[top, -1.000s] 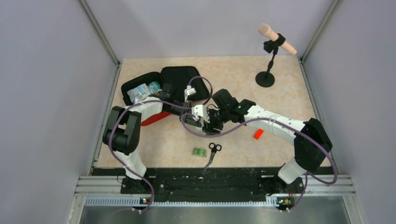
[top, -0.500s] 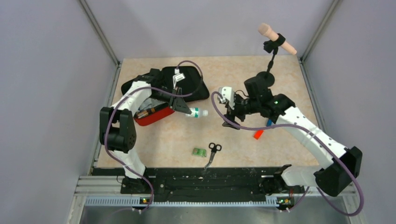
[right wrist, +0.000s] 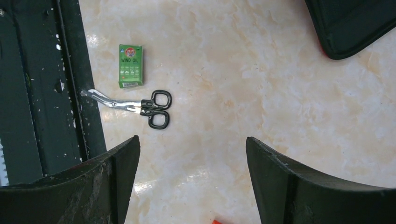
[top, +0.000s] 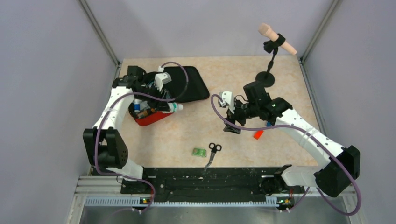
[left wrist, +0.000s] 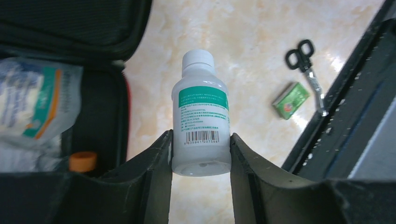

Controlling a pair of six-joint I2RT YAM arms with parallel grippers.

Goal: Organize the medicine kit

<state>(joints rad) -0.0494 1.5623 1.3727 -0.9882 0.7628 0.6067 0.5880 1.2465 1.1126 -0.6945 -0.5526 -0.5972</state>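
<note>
The medicine kit [top: 150, 118] lies open at the back left, its red base holding packets and its black lid [top: 187, 84] flat behind. My left gripper [top: 167, 106] is shut on a white bottle [top: 176, 107] with a green label. It holds the bottle just off the kit's right rim, cap pointing toward the table's middle. The left wrist view shows both fingers pressed on the bottle [left wrist: 201, 116] near its base, with the kit's black lining [left wrist: 100, 116] to the left. My right gripper [top: 232, 124] hangs open over bare table with nothing between its fingers [right wrist: 116, 163].
Black-handled scissors [top: 213, 150] and a small green box [top: 199, 152] lie near the front edge. A small red block [top: 257, 135] sits by the right arm. A microphone stand [top: 265, 78] is at the back right. A white packet [left wrist: 32, 102] and an orange cap [left wrist: 82, 161] lie inside the kit.
The two grippers were together at the table's middle. The left one has since carried the bottle back left to the kit. The right one opened and drew away right.
</note>
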